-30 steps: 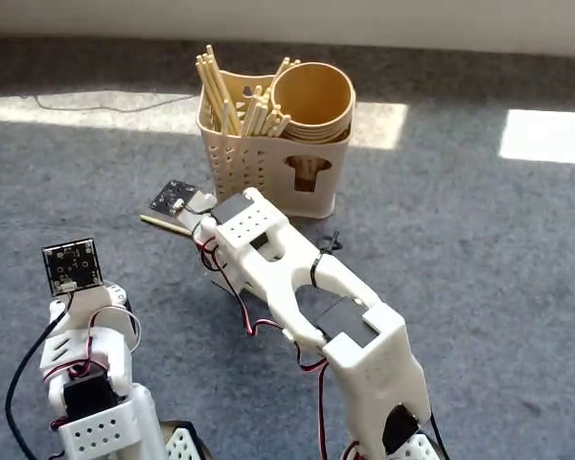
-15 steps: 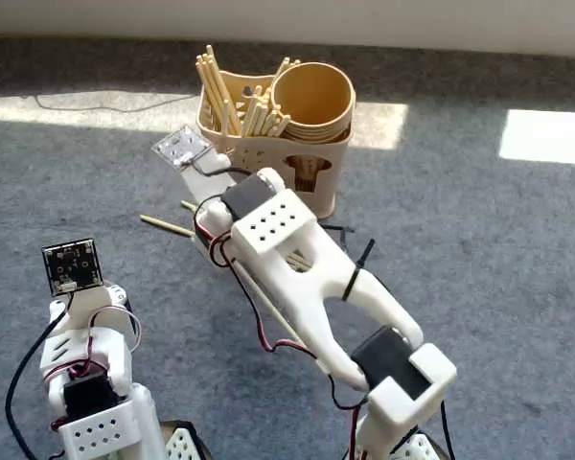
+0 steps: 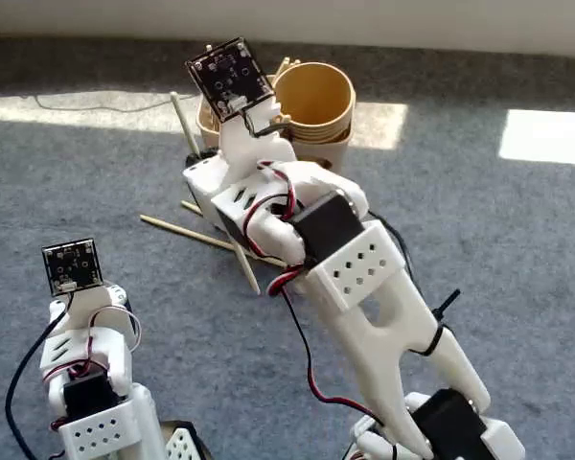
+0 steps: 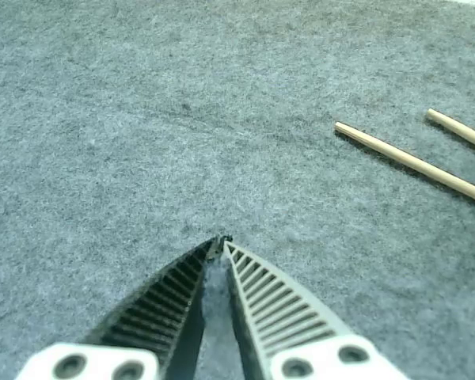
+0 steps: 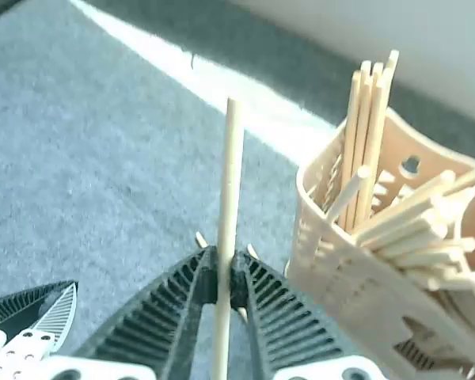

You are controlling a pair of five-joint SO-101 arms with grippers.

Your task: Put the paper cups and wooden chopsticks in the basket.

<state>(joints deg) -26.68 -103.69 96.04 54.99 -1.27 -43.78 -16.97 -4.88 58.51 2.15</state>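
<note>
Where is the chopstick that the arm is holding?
In the right wrist view the chopstick is clamped in the right gripper, close beside the basket, at its chopstick-filled end.

The right arm (image 3: 364,287) stretches forward with its wrist raised; the right gripper (image 5: 224,257) has its jaws pressed onto a chopstick (image 5: 231,158), which rises upright beyond the tips; the left arm (image 3: 86,383) sits folded, well behind that pincer; the left gripper (image 4: 222,240) points downward, jaws closed, tips meeting.
</note>
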